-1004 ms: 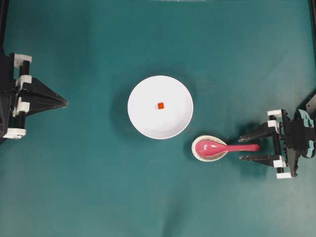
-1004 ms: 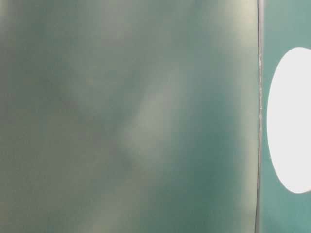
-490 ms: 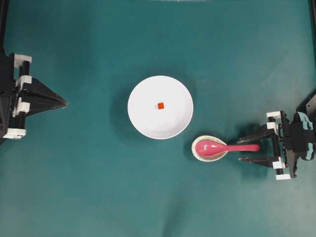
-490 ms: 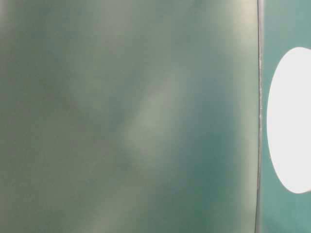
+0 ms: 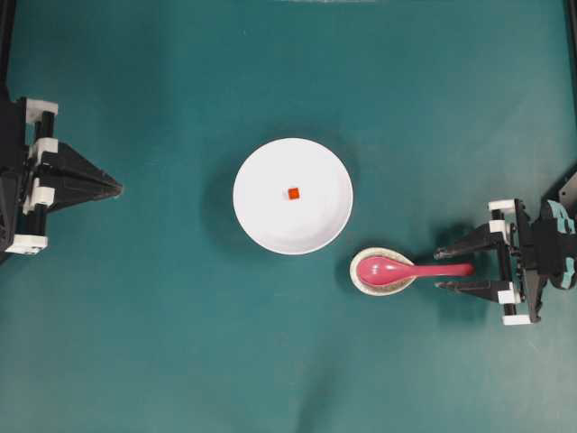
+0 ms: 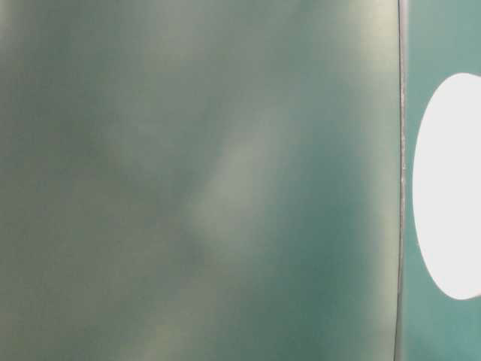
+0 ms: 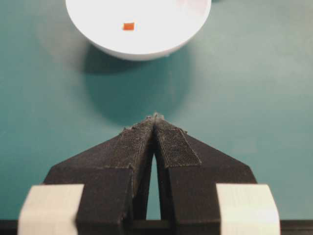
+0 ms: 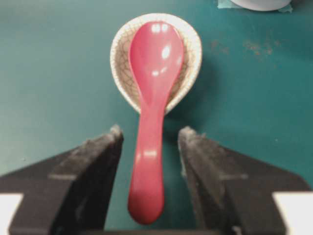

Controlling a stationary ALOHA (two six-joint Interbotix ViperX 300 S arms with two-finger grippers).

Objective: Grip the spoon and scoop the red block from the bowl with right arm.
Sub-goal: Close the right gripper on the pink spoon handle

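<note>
The pink-red spoon [image 5: 401, 269] lies with its scoop in a small speckled beige rest dish [image 5: 362, 279] and its handle pointing right. My right gripper [image 5: 442, 270] is open, one finger on each side of the handle end, with gaps on both sides in the right wrist view [image 8: 149, 134], where the spoon [image 8: 151, 107] runs between the fingers. The white bowl [image 5: 261, 216] sits mid-table with the tiny red block [image 5: 294, 192] inside it. My left gripper [image 5: 117, 188] is shut and empty at the far left; its wrist view shows the bowl [image 7: 161, 46] and block [image 7: 128, 26] ahead.
The table is covered in a green mat [image 5: 180, 343]. The table-level view is a blurred green surface with a white oval [image 6: 451, 188] at its right edge. The rest dish [image 8: 120, 73] sits just below and right of the bowl.
My right gripper's fingers are still open around the spoon handle. The spoon, bowl, block and left arm have not moved.
</note>
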